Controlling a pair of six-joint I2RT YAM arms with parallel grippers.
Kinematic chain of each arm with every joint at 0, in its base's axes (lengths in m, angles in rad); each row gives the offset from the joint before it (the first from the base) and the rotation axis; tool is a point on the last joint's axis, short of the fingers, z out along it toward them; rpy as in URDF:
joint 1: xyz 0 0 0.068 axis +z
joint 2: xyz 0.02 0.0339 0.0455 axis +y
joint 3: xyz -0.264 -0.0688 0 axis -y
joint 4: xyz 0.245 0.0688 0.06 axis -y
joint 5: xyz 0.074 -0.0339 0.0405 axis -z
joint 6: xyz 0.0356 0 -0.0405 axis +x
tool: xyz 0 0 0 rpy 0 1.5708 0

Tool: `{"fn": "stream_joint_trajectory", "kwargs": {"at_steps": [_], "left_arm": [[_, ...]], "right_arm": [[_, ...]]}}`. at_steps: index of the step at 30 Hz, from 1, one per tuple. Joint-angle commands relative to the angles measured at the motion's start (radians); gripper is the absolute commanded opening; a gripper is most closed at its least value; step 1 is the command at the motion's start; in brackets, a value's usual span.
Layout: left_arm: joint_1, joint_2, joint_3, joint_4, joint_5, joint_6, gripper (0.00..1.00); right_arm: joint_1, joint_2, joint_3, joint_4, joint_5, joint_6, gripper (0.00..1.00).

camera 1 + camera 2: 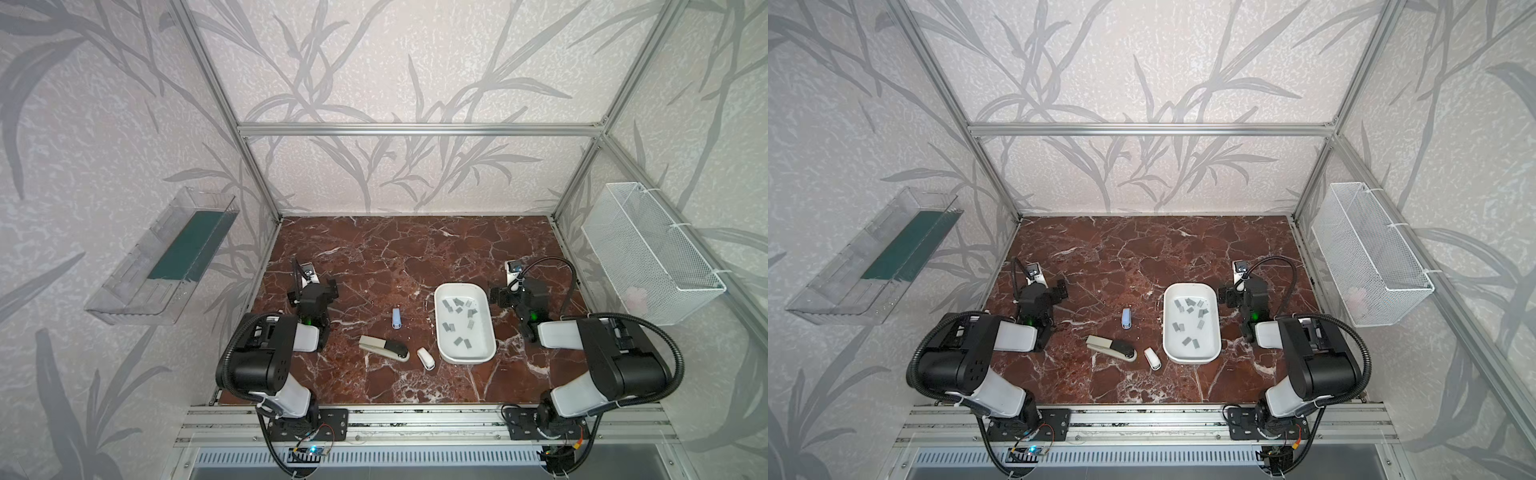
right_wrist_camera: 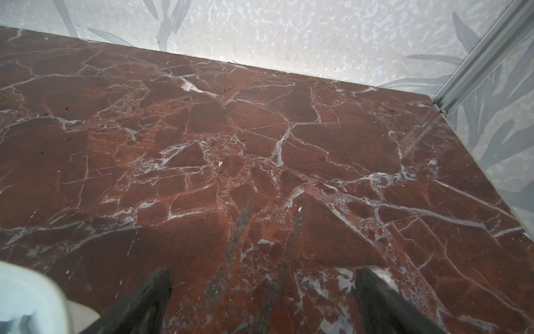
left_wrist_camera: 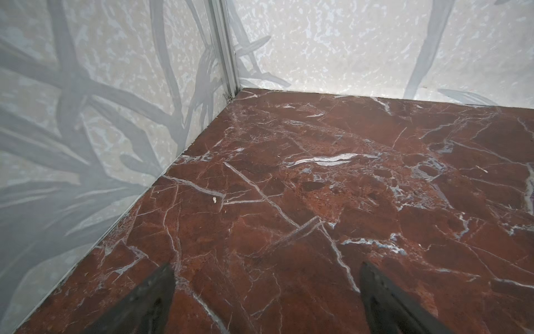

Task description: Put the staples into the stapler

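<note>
Staples [image 1: 458,302] lie loose in the white tray [image 1: 482,332]. Red marble table [image 1: 395,257] bears everything; left gripper [image 3: 265,270] and right gripper [image 2: 264,272], jaws wide apart and empty, hang over its left and right sides; the tray sits right of centre; beige-and-black stapler [image 1: 384,347] lies left of it, nearer, apart, untouched.

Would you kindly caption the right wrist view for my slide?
Open right gripper above the red marble table, a white tray's corner nearby.
</note>
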Motion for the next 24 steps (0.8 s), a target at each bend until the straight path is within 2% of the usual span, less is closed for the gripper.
{"fn": "stream_joint_trajectory", "kwargs": {"at_steps": [1,24], "left_arm": [[0.007,-0.008,0.016,0.003,-0.012,-0.005,0.99],[0.006,-0.006,0.016,0.003,-0.011,-0.005,1.00]], "right_arm": [[0.006,-0.011,0.008,0.013,0.001,-0.013,0.99],[0.004,-0.010,0.016,0.002,0.014,-0.002,0.99]]}}
